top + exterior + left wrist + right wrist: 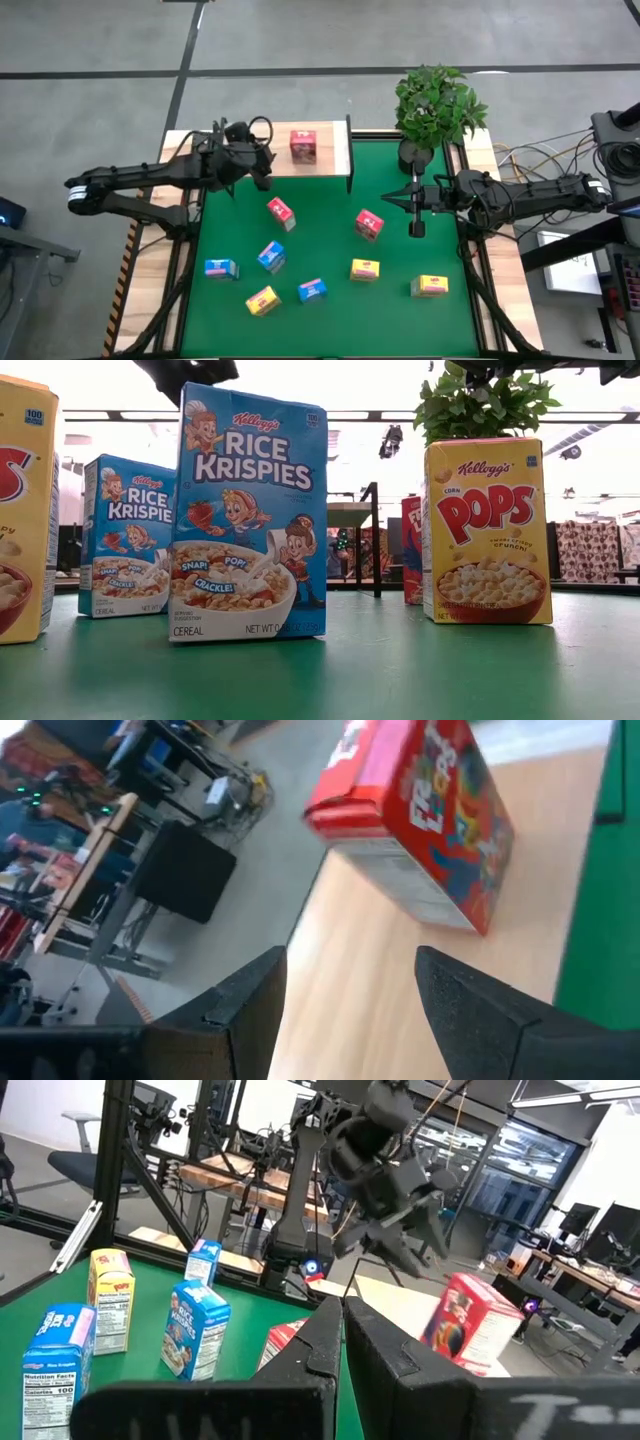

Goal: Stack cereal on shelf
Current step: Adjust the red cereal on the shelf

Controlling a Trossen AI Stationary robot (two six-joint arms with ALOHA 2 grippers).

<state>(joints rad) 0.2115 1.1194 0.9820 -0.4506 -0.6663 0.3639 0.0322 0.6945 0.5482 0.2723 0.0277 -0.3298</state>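
A pink-red cereal box [303, 146] stands on the light wooden shelf [330, 152] at the table's far side. My left gripper [264, 172] hovers open over the shelf just left of that box. In its wrist view the box [420, 820] lies ahead of the fingers, beyond the gap [350, 965]. My right gripper [390, 203] is shut and waits above the green mat's right part, holding nothing [342, 1305]. Several more boxes stand on the mat: two pink-red [281, 212] [368, 224], three blue [271, 256] [221, 268] [312, 290] and three yellow [263, 300] [365, 269] [430, 286].
A potted plant [435, 105] stands at the far right corner beside the shelf. A thin black post [349, 150] rises at the shelf's right end. The green mat [330, 330] has free room along its near edge. Cables and equipment lie to the right of the table.
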